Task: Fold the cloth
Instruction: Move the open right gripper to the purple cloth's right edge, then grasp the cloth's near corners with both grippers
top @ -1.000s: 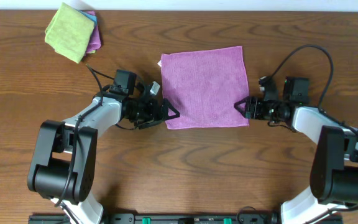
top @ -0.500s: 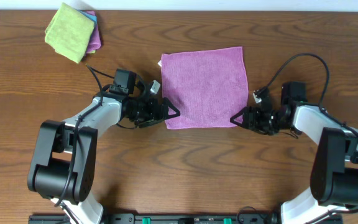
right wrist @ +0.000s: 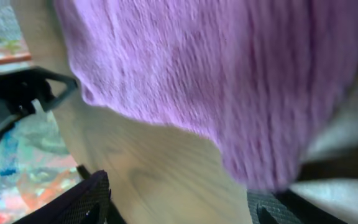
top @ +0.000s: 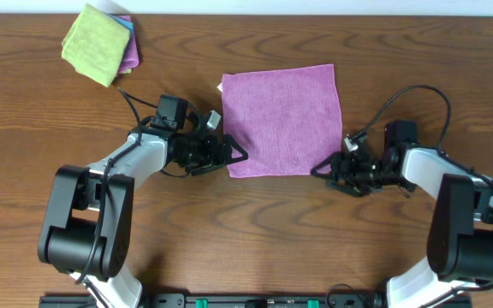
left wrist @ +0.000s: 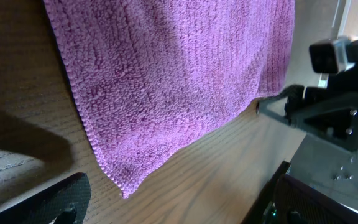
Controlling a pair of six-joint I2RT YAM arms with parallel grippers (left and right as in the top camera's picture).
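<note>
flanking the cloth (top: 281,120), which lies flat and unfolded on the table (top: 246,248), two arms close on its near corners. the left gripper (top: 238,155) stands wide just beside the near left corner, holding nothing; the right gripper (top: 322,168) is spread at the near right corner, nothing pinched. the likely trouble: a finger skidding over the pile rather than under it would bunch that corner, and one side catching alone would drag the cloth askew.

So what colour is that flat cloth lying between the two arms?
Light purple, a pinkish mauve. The cloth shows best in the overhead view.
</note>
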